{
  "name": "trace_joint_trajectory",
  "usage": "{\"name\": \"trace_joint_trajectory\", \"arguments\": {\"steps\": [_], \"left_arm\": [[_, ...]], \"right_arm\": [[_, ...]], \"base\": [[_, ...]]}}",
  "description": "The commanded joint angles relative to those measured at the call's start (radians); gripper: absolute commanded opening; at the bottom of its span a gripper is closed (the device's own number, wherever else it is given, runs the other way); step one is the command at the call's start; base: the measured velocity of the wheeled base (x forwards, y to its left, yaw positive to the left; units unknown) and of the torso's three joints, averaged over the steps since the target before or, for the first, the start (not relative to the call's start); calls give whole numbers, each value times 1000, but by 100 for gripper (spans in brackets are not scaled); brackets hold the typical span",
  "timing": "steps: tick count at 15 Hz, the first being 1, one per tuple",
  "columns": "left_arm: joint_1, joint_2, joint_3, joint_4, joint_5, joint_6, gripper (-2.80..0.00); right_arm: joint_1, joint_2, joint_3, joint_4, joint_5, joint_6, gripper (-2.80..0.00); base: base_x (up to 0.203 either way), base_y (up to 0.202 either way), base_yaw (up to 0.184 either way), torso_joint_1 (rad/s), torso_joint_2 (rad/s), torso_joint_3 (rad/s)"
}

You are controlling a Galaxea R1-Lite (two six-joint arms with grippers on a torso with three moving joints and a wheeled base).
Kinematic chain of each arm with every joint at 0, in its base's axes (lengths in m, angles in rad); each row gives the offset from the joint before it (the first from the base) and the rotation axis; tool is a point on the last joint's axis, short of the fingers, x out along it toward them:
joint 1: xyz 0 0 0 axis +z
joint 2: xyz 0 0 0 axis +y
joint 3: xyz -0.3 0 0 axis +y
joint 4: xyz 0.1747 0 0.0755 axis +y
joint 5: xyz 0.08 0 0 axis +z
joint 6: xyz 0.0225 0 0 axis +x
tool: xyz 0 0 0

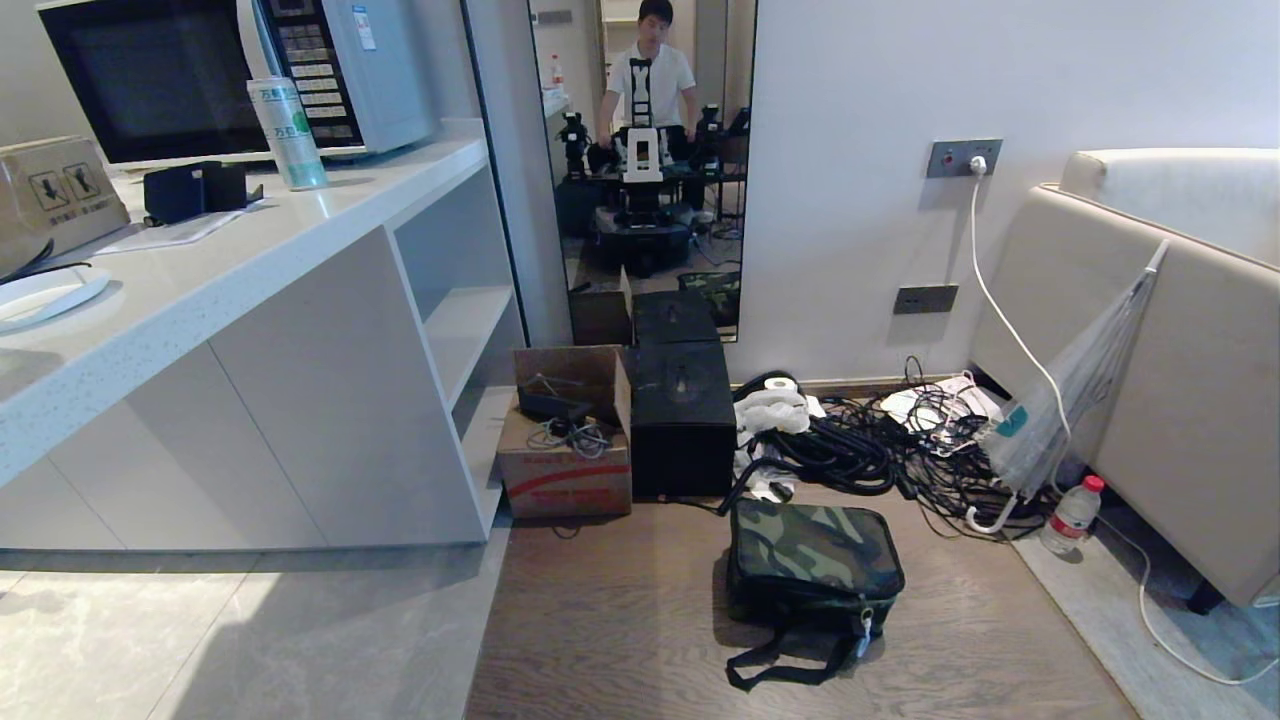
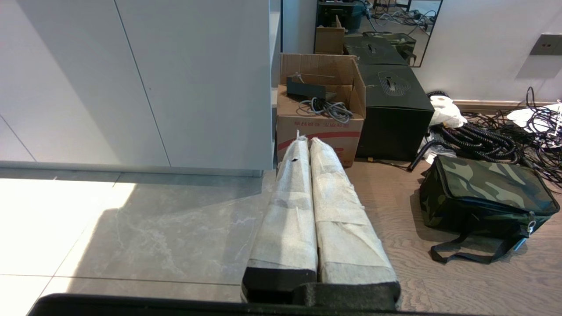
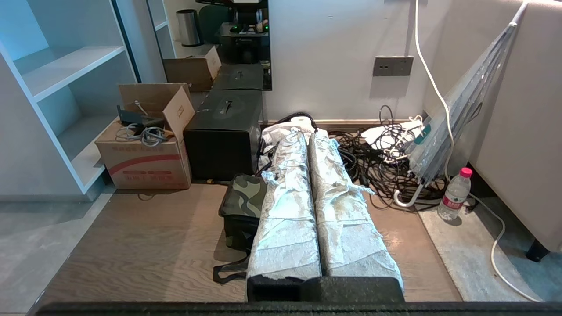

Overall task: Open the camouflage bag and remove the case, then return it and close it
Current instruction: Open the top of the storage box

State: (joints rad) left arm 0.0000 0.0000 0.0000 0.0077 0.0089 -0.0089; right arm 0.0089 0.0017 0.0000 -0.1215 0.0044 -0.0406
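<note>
Wood-grain floor [image 1: 620,640], boxy camouflage bag [image 1: 812,556]

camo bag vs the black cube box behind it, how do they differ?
The camouflage bag has a green-brown patterned lid; the black box is plain black. The bag sits low with a loose strap; the box stands taller and rigid. The bag lies out on the wood floor; the box is against the mirror wall. Both are closed.

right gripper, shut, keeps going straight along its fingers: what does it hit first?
Probably the cable pile behind the camouflage bag: the right gripper points forward and down towards it. Its fingers hide most of the bag, and depth is unclear; it might instead reach the wall behind.
</note>
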Motion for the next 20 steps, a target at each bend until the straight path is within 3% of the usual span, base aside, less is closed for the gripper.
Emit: {"name": "trace_joint_trajectory", "arguments": {"steps": [1,7,20], "left_arm": [[0,0,0,0,0,-1,-280],[0,0,0,-3,0,-2,-280],[0,0,0,-2,0,-6,-280]], "right_arm": [[0,0,40,-1,0,-1,-280],[0,0,40,-1,0,-1,-280],[0,0,40,0,0,-1,-280]], "base": [[0,0,0,0,0,0],[0,0,0,2,1,-24],[0,0,0,1,1,-190]]}}
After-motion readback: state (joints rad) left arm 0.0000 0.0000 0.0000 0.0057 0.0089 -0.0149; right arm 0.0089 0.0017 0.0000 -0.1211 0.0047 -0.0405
